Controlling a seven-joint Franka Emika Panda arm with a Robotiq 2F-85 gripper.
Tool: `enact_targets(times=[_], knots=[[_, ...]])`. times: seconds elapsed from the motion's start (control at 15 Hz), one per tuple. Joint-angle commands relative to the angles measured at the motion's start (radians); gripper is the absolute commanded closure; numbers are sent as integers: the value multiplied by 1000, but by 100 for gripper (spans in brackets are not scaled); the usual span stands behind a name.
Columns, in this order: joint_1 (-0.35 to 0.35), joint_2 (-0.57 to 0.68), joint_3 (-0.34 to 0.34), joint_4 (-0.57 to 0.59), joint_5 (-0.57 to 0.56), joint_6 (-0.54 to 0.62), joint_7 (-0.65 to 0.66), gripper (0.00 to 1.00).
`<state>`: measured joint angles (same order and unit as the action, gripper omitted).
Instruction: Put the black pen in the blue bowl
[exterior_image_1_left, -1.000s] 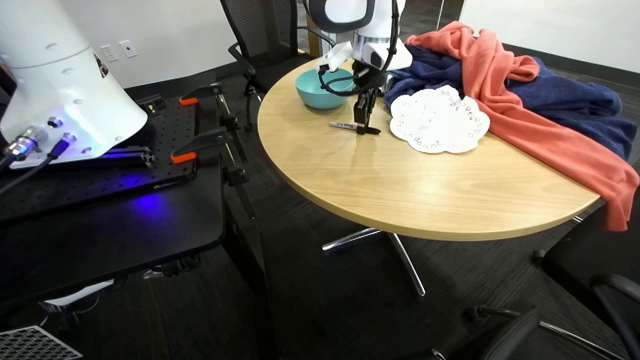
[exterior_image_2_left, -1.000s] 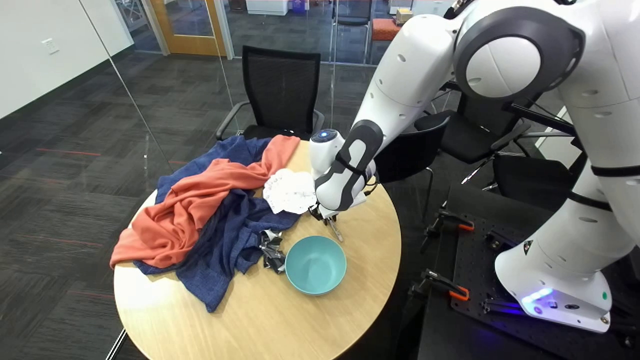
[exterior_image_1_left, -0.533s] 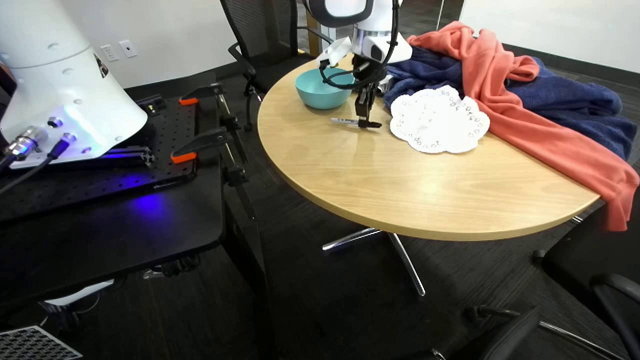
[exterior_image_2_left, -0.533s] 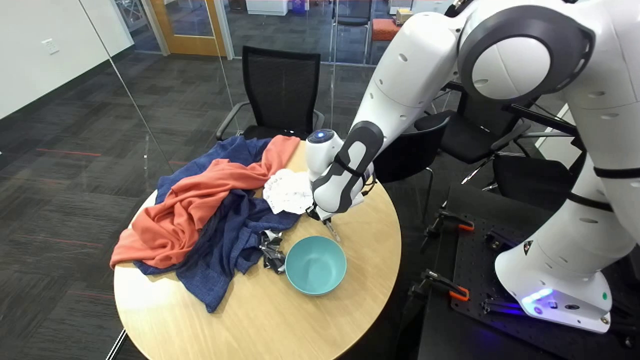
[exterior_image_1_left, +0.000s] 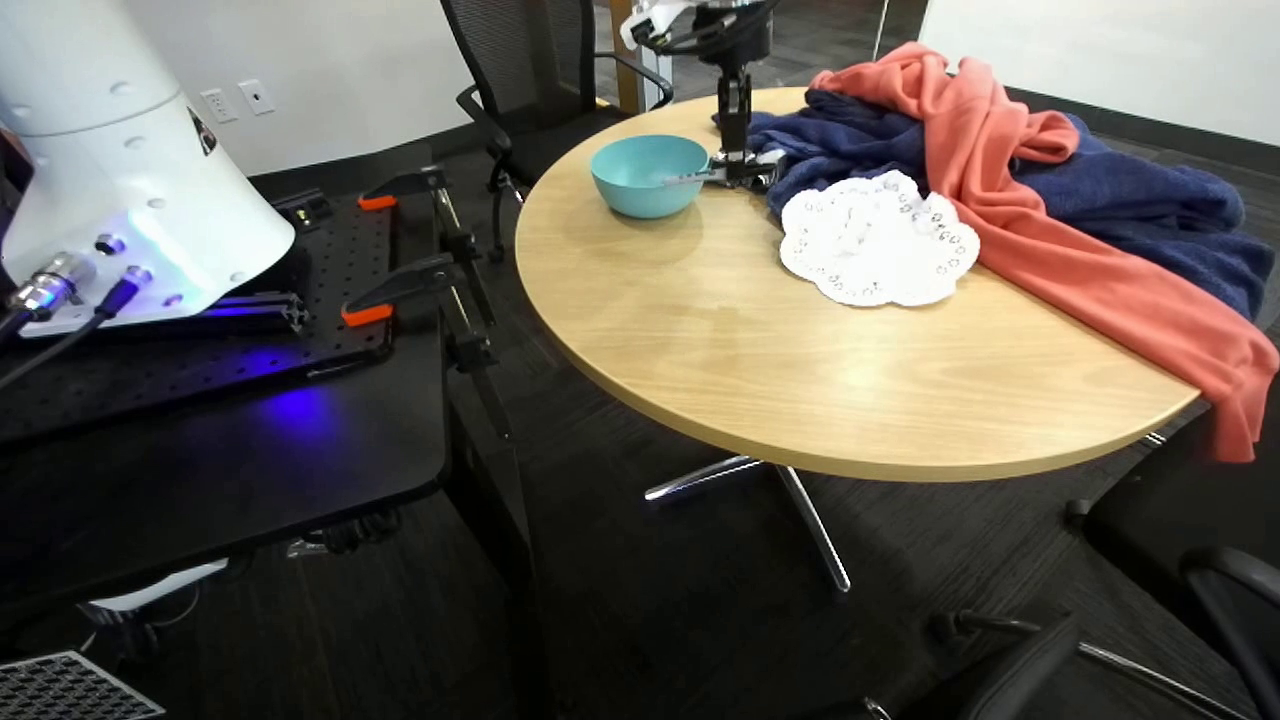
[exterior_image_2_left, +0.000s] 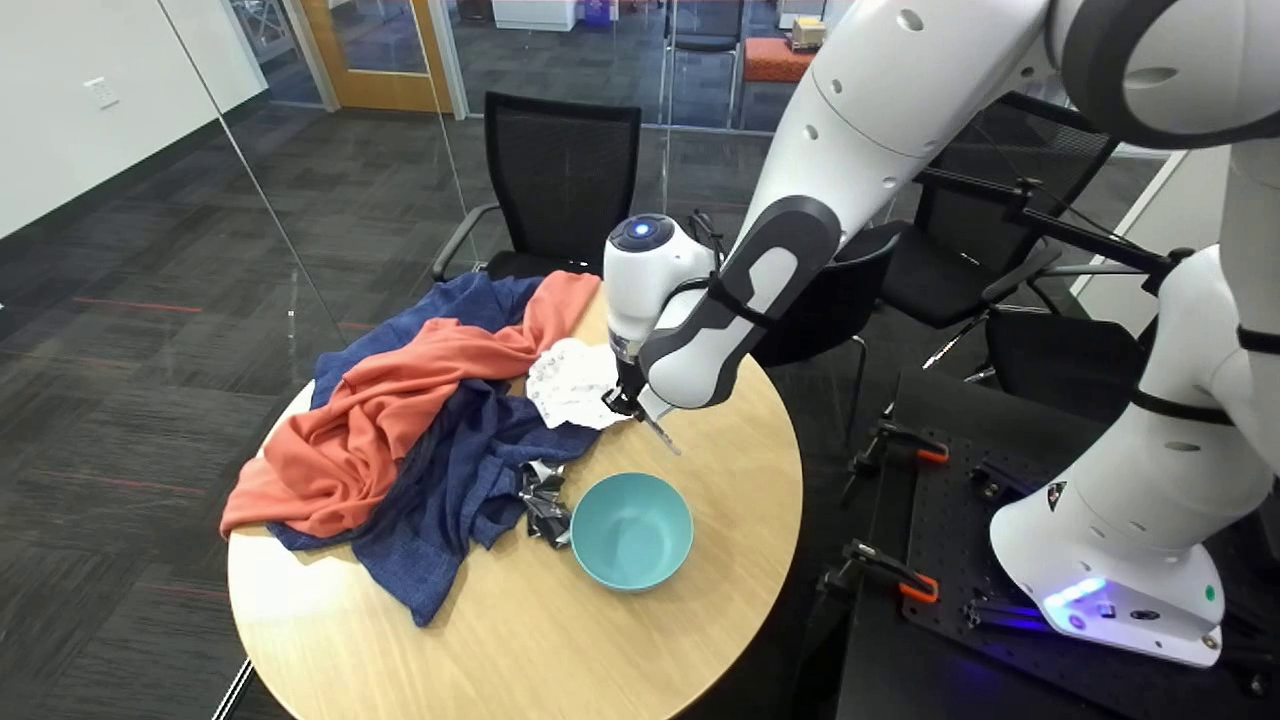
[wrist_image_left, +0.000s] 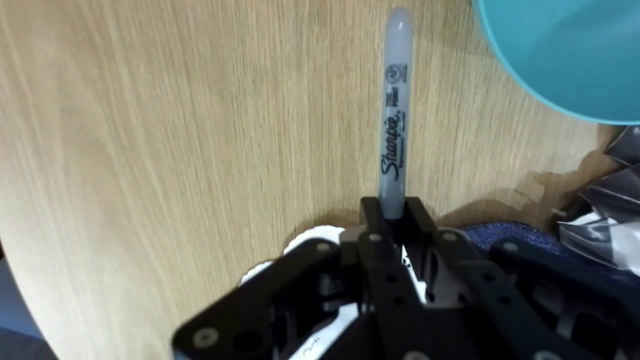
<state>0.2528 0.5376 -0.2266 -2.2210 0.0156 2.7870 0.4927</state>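
Smooth bowl (exterior_image_1_left: 638, 196), plastic pen (wrist_image_left: 396, 115), wood-grained table (exterior_image_1_left: 800, 380)

In an exterior view, pen (exterior_image_2_left: 664, 437) juts from gripper (exterior_image_2_left: 628, 406); blue bowl (exterior_image_2_left: 632, 532) sits near gripper, on pen side, apart from pen; white doily (exterior_image_2_left: 566, 385) just beside gripper, partly hidden by it; coral cloth (exterior_image_2_left: 345, 450) farther from gripper

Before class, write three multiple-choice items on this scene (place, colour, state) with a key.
1. Relative to the round turquoise bowl, the crumpled silver-black wrapper lies: A inside; B underneath; C beside.
2. The long cloth over the navy cloth is: A coral; B green; C yellow.
3. The black tool is: A open; B closed on the grey Sharpie pen; C closed, empty.

1 C: an exterior view shows it by the bowl.
2 A: both exterior views show this.
3 B: the wrist view shows the pen gripped.
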Motion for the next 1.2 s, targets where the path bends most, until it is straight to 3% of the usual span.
enact_targets(times=[0.0, 0.2, 0.67, 1.13], knots=[[34, -135, -9, -89, -72, -34, -12, 96], [20, -185, 43, -116, -86, -44, -26, 96], [-22, -193, 186, -126, -1, -45, -49, 96], [-10, -122, 215, -96, 36, -24, -26, 96]])
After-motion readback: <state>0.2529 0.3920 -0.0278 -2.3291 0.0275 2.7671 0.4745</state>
